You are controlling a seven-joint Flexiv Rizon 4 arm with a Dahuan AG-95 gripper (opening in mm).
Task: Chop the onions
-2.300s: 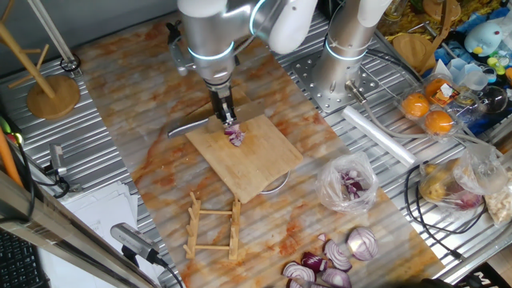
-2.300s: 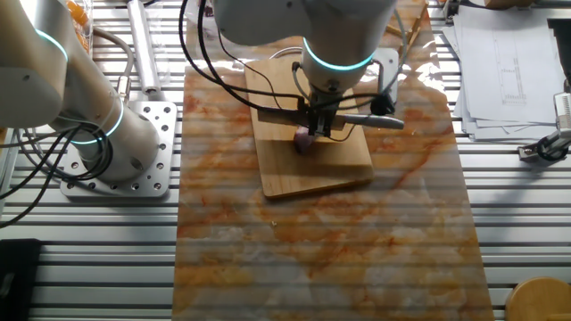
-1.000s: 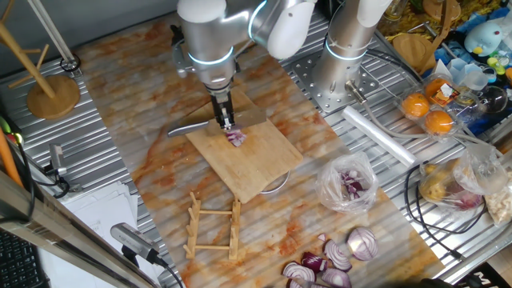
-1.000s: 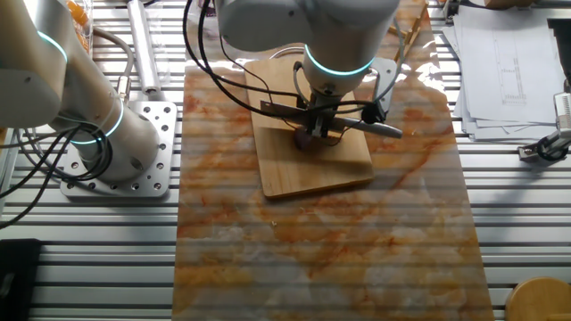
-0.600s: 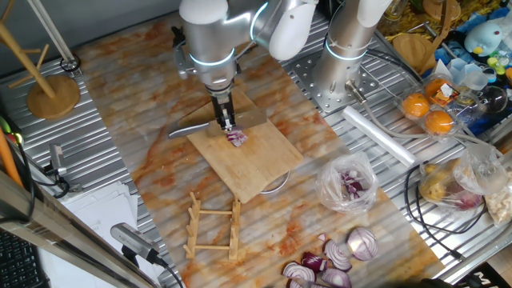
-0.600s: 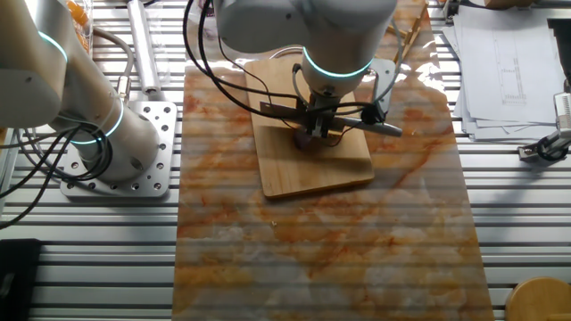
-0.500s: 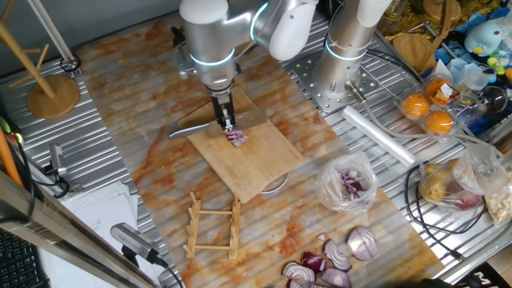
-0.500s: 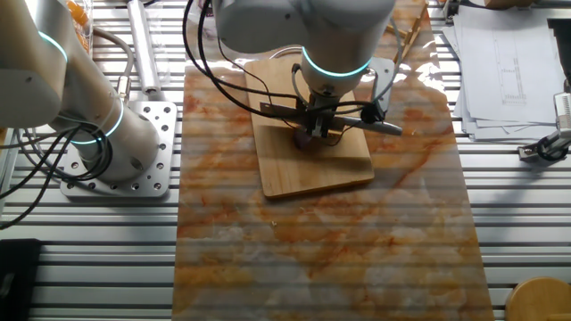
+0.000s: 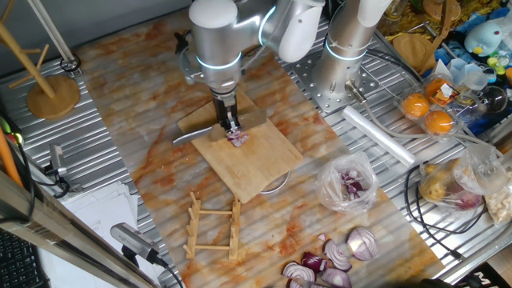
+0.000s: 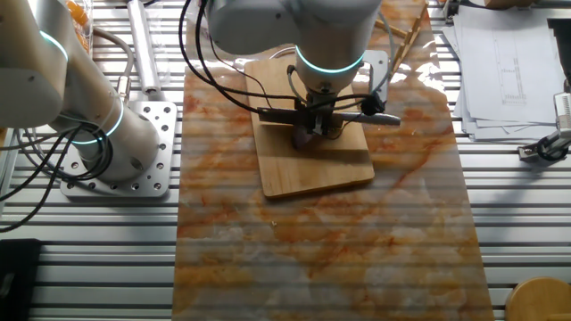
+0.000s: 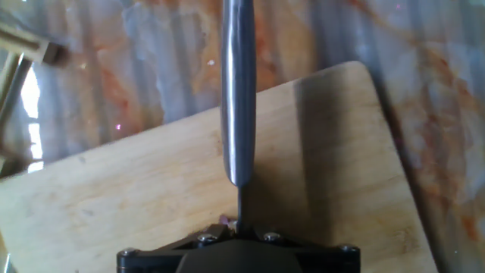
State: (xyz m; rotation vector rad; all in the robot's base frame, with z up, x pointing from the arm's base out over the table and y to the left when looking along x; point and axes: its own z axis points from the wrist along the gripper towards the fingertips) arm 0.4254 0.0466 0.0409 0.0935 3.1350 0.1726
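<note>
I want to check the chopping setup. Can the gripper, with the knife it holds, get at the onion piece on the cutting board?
Probably yes. The gripper holds the knife right over the onion piece on the cutting board, and nothing stands between them.

- The arm [image 9: 240, 32] reaches down from the far side of the counter, its wrist held vertical.
- The gripper [image 9: 230, 122] points straight down, over the middle of the counter.
- Its fingers [image 10: 314, 118] are clamped on the knife [image 10: 357, 116], which lies level and crosswise.
- In the hand view the knife handle [image 11: 238, 83] runs straight away from the gripper body.
</note>
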